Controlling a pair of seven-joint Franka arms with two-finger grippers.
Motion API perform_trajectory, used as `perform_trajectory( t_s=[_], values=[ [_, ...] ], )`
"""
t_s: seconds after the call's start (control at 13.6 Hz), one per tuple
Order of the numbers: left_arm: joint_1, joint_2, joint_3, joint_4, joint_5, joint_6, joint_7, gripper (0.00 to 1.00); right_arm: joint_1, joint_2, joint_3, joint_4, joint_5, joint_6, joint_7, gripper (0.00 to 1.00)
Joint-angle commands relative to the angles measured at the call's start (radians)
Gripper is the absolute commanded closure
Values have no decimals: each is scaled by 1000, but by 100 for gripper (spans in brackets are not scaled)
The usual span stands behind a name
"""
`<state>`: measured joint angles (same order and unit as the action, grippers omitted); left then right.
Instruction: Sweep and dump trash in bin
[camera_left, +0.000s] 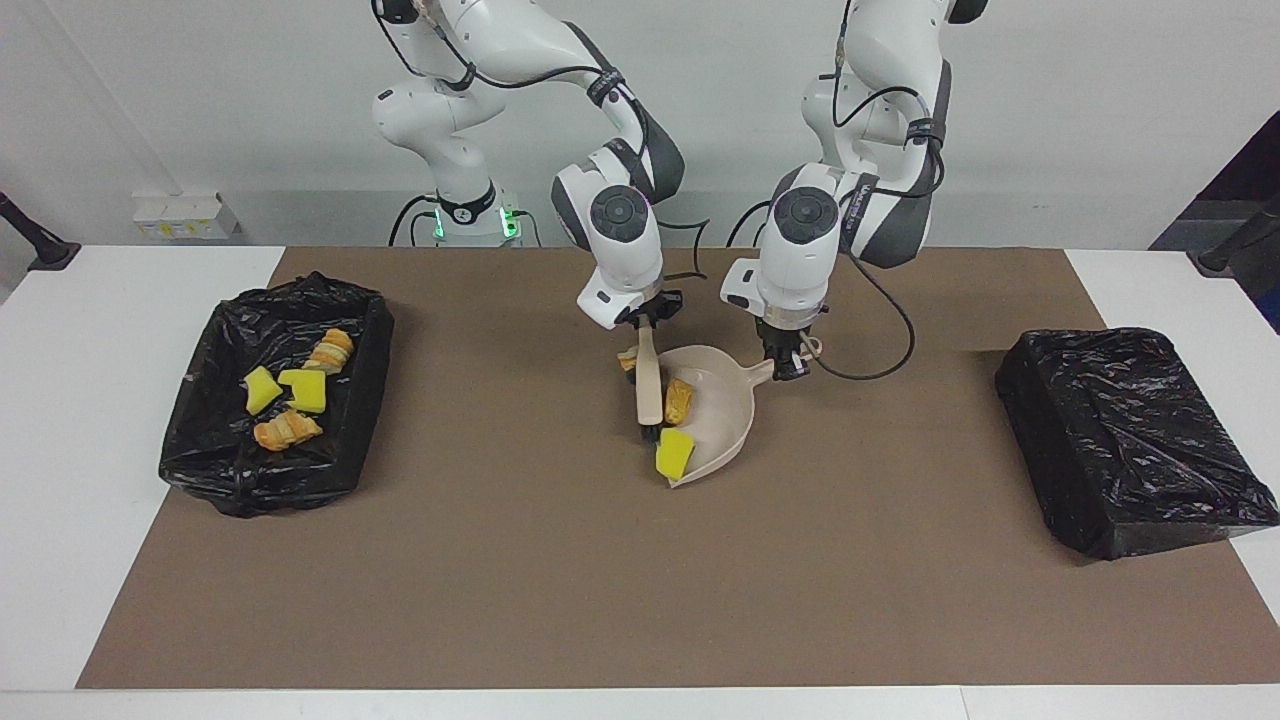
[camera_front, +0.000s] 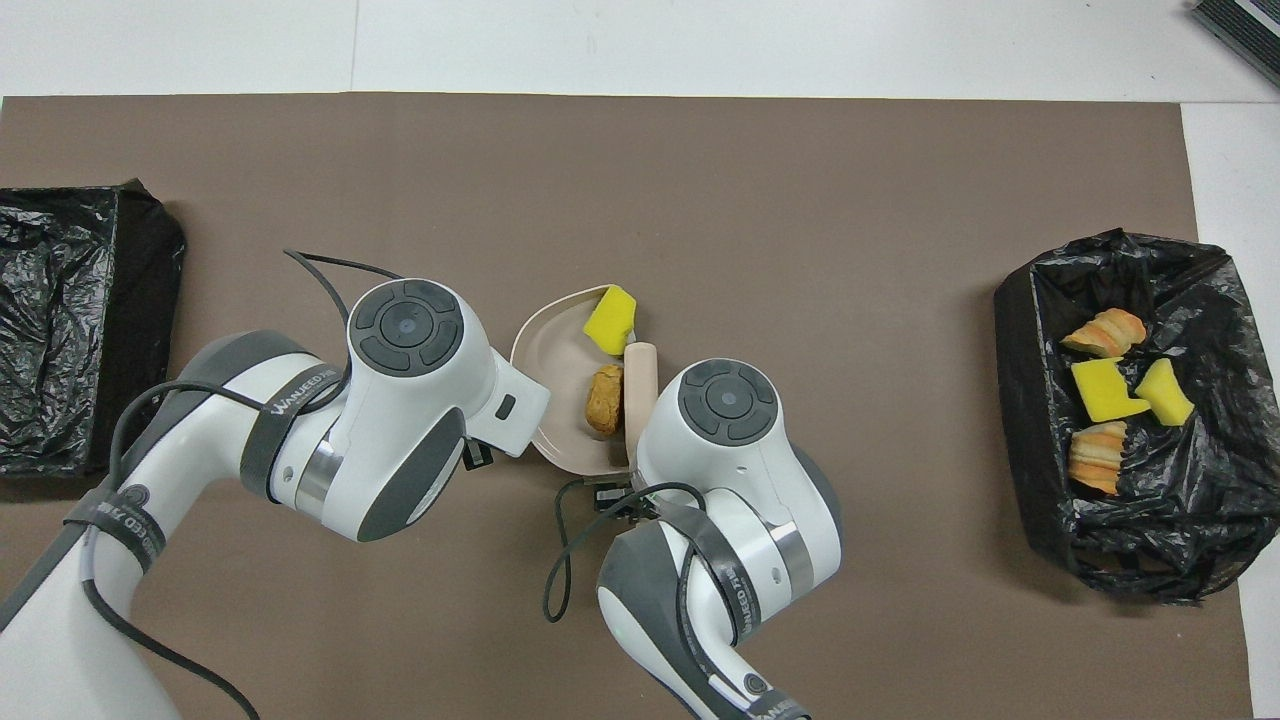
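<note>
Trash: I see a yellow sponge piece (camera_left: 675, 453) and a tan lump (camera_left: 679, 401) in the dustpan (camera_left: 722, 415); a third scrap (camera_left: 628, 358), half hidden, seems to sit at its rim; four more lie in the lined bin (camera_left: 230, 478) at the right arm's end.
Right gripper (camera_left: 645, 322): clamped on the brush (camera_left: 650, 388).
Left gripper (camera_left: 790, 364): clamped on the dustpan's handle.
Second bin (camera_left: 1130, 440): at the left arm's end.

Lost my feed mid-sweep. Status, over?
Right gripper shut on brush, bristles at dustpan mouth. Left gripper shut on dustpan handle. Sponge piece, bread lump in pan; one lump outside. Nothing blocking.
</note>
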<state>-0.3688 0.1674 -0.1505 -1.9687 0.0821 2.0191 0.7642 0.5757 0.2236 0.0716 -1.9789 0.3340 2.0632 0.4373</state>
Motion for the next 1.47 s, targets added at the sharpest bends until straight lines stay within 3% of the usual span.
perform_trajectory(
  t_s=[0.0,0.51,1.03,1.4],
  values=[
    [24,-12,-1,-12,11,-3,38,100,4,-25,5,32,80,-23,-58,100],
    [56,-8,-1,-10,11,12,127,100,-79,-135,-7,54,45,-221,-78,100],
    [-42,-26,-3,-27,38,-25,126,100,-204,-248,-6,-182,-202,-244,-101,100],
    [-53,-51,-1,-67,38,-34,122,100,-110,-222,2,-250,-141,-187,-129,100]
  ],
)
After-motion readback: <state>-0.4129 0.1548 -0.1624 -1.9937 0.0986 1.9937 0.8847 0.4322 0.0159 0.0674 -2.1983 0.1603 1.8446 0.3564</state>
